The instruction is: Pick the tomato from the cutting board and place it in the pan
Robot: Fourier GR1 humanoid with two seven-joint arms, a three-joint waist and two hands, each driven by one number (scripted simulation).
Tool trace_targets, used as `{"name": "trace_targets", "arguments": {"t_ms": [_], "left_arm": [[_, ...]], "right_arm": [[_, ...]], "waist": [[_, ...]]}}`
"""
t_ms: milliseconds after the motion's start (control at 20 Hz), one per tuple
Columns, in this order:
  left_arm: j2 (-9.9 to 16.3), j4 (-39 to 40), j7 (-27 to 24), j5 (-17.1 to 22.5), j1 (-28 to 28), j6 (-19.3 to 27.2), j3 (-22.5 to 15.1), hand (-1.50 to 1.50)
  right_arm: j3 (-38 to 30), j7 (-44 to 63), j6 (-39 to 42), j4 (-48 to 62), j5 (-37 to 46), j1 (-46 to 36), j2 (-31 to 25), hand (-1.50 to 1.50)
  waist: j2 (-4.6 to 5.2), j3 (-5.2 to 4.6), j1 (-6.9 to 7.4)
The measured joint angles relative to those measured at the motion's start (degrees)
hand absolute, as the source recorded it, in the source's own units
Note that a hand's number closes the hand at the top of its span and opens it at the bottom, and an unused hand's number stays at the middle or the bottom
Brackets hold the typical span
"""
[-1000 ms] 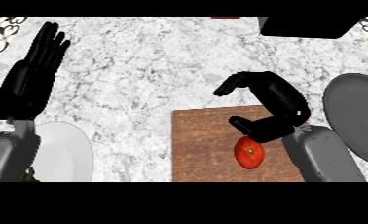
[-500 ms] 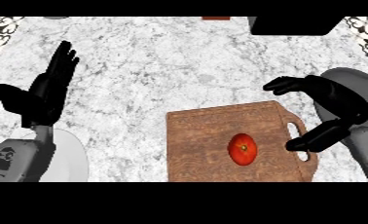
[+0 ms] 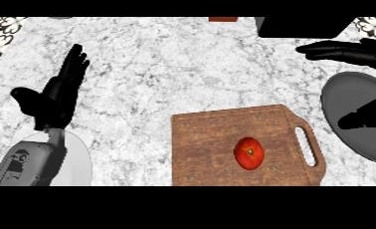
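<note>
Tomato [image 3: 249, 153] sits on the board [image 3: 213, 148], right of its middle, stem end facing up. Nothing touches it. Board is brown wood, lying flat on the marble bench [image 3: 183, 68] at the lower centre, handle slot on its right side, toward the pan.

Pan [image 3: 351, 103] is the dark grey round dish at the right edge, cut off by the frame, just beside the board's handle end. No tomato in it.

My right hand [image 3: 339, 52] is at the upper right, above the pan's far rim, fingers stretched out flat pointing left, released, grasping nothing. A dark thumb-like piece [image 3: 357, 120] shows lower down over the pan; I think it belongs to the same hand but the frame cuts it off. Hand is well apart from the tomato.

My left hand [image 3: 55, 98] is at the left side, fingers straight and pointing up, thumb out to the left, released and empty, resting over the bench. Its grey forearm [image 3: 29, 161] comes in from the lower left corner and lies over a white plate [image 3: 77, 166] there.

Black box shape [image 3: 305, 26] at the top right edge of the bench, small reddish-brown item [image 3: 223, 19] at the top edge, too cut off to name.
</note>
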Motion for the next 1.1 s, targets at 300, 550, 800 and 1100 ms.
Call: {"name": "trace_targets", "arguments": {"t_ms": [300, 550, 800, 1100], "left_arm": [[-0.07, 0.90, -0.27, -0.10, 0.22, -1.02, 1.35, 0.00], [-0.94, -0.01, -0.03, -1.61, 0.82, -0.68, 1.25, 0.00], [-1.41, -0.05, 0.02, -1.85, 1.03, -1.13, 1.80, 0.00], [-1.63, 0.13, 0.30, -2.48, 1.13, -1.71, 3.06, 0.00]], "right_arm": [[2.15, 4.64, 1.30, -3.58, 0.03, -5.52, -0.59, -1.50], [3.67, 8.12, 2.53, -5.67, 0.14, -8.49, 2.01, -1.50], [6.59, 10.72, 5.19, -9.15, -1.60, -7.88, 3.73, -1.50], [7.09, 15.27, 7.73, -17.72, -3.63, -3.33, 3.90, -1.50]], "waist": [[-0.18, -0.05, -0.38], [-0.25, -0.04, -0.54], [-0.28, -0.05, -0.74], [-0.37, -0.05, -1.20]]}}
